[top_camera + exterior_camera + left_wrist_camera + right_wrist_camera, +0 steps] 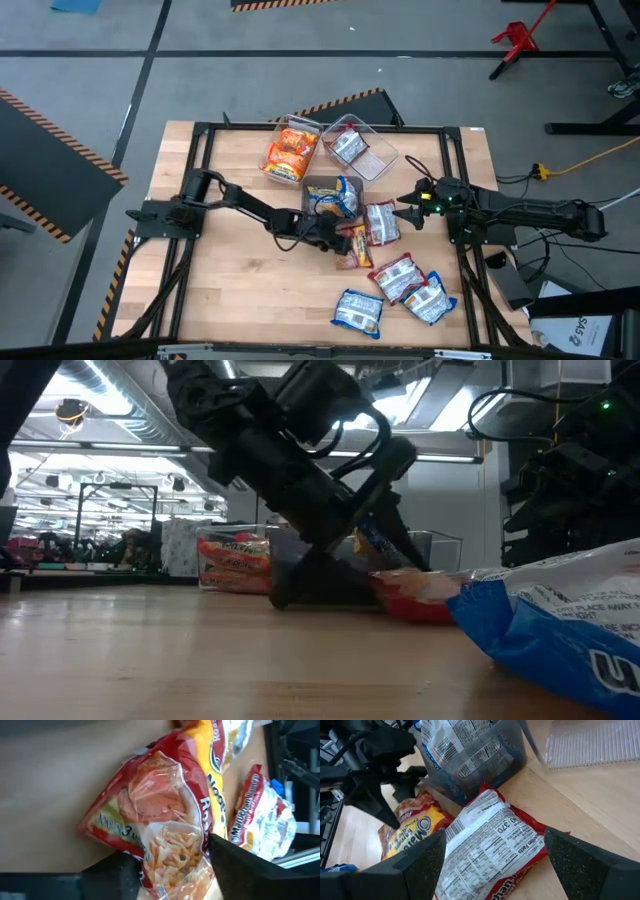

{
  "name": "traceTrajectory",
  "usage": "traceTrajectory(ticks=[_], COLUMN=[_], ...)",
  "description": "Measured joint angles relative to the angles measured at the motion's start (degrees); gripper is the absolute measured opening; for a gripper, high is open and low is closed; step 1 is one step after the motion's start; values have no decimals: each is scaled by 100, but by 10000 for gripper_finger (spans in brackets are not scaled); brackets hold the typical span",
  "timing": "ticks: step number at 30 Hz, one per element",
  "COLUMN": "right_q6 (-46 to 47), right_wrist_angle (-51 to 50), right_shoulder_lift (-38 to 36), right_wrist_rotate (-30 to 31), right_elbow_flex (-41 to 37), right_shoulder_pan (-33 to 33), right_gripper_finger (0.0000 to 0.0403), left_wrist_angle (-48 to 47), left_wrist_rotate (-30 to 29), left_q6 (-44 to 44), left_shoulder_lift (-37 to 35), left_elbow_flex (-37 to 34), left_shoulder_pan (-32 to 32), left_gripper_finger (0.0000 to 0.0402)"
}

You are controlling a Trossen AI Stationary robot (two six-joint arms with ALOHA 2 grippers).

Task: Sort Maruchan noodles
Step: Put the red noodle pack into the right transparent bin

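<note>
So your left gripper (pixel 340 240) is down at the middle of the table (pixel 230 290), its two fingers (pixel 235 865) straddling an orange-yellow packet (pixel 165 835) that lies flat on the wood. Whether they're actually pinching it yet, you can't tell. That packet sits just in front of the middle clear bin (pixel 322 188), which has a blue-and-white packet (pixel 333 200) in it.

Your right gripper (pixel 408 212) hangs wide open over a red-and-white packet (pixel 490 845), back side up, right beside that same bin; nothing is in its jaws.

For the rest of the noodles: two orange packets (pixel 290 152) are in the back-left bin (pixel 292 124), another red-and-white one (pixel 348 145) is in the back-right bin (pixel 380 150), and you've got a loose bunch (pixel 400 290) of red and blue packets at the front right of the table.
</note>
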Motion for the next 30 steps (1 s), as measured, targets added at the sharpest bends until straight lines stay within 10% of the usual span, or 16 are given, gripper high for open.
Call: traceTrajectory(ticks=[10, 30], right_q6=[0, 2], right_wrist_angle=[-4, -9], right_shoulder_lift=[0, 0], right_wrist_rotate=[2, 13], right_elbow_flex=[0, 0], right_shoulder_pan=[-1, 0], right_gripper_finger=[324, 324], left_wrist_angle=[122, 713], left_wrist_rotate=[-46, 422], left_q6=[-129, -591], left_shoulder_lift=[200, -675], left_elbow_flex=[302, 290], left_shoulder_pan=[-51, -146], left_gripper_finger=[85, 6])
